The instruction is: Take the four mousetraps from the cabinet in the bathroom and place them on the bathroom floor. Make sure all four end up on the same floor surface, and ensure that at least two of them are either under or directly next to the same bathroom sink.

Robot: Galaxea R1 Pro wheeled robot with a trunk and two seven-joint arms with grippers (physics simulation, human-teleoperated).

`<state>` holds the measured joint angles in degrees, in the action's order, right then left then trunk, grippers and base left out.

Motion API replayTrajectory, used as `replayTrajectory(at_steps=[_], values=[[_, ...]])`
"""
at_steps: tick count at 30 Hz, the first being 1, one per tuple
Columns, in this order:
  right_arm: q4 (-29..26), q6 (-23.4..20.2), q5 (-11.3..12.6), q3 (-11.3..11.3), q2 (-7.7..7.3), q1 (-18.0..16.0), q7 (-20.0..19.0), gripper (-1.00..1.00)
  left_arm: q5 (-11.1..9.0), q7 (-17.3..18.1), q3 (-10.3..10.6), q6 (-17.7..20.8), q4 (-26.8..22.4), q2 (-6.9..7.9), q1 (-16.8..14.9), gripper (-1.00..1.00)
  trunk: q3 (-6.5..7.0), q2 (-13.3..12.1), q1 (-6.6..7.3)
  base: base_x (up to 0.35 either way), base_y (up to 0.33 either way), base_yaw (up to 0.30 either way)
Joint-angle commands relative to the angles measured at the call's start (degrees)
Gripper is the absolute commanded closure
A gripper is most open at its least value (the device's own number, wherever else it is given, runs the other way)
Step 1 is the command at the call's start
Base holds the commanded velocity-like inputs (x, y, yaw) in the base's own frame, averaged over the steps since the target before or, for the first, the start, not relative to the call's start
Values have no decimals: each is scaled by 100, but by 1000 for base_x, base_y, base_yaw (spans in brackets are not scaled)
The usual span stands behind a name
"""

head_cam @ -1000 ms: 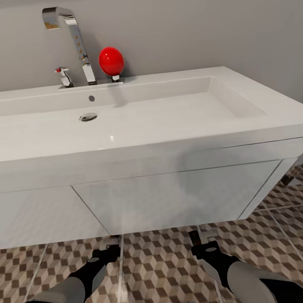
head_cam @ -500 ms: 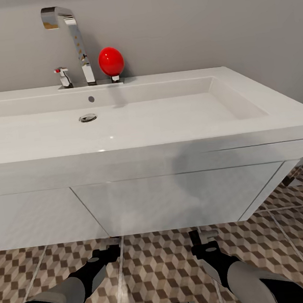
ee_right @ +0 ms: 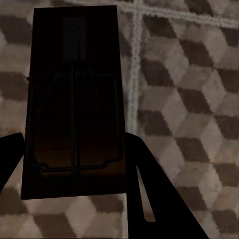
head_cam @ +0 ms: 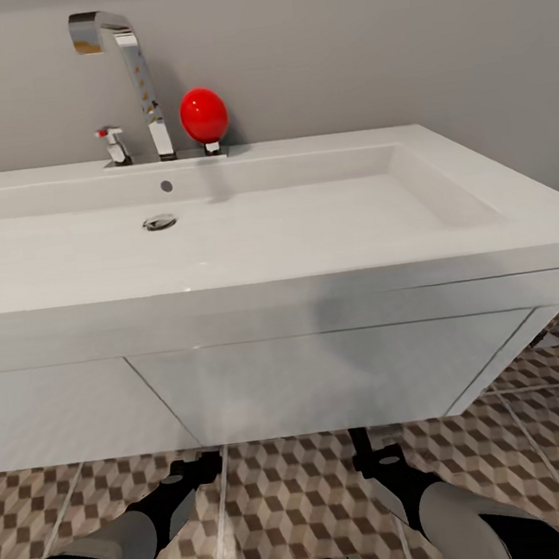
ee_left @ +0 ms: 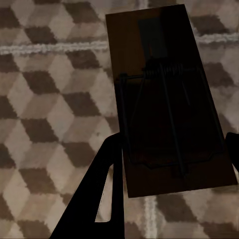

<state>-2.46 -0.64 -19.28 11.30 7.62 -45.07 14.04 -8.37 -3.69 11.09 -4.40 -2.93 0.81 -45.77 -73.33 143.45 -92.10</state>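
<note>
Left gripper (ee_left: 172, 149) pinches a mousetrap (ee_left: 167, 99) between its fingers: a flat dark-shadowed board with a wire spring and bar, no writing legible. Right gripper (ee_right: 74, 149) clamps a second mousetrap (ee_right: 74, 94) the same way, board edges against both fingers. Below each gripper lies the bathroom floor (head_cam: 296, 503) with its cube-patterned tiles and pale grout. Just ahead of both grippers stands the white vanity under the bathroom sink (head_cam: 308, 224), its front edge overhanging them.

Bathroom sink (head_cam: 248, 231) above bathroom floor (head_cam: 305, 502)
</note>
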Motion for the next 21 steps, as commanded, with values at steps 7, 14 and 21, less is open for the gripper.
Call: replayTrajectory(at_steps=[7, 14, 21], values=[[0, -1, -49, 47, 3, -2, 28, 100, -51, -17, 51, -23, 3, 2, -2, 100, -4, 1, -1, 91, 0, 0], [0, 2, -46, 47, 3, -2, 28, 100, -56, -17, 51, -18, 7, -1, -2, 100, -4, 1, -1, 11, 0, 0], [2, 2, -41, 42, 4, -2, 28, 100, -59, -17, 44, -17, 90, 3, -2, 100, -4, 1, -1, 1, 0, 0]])
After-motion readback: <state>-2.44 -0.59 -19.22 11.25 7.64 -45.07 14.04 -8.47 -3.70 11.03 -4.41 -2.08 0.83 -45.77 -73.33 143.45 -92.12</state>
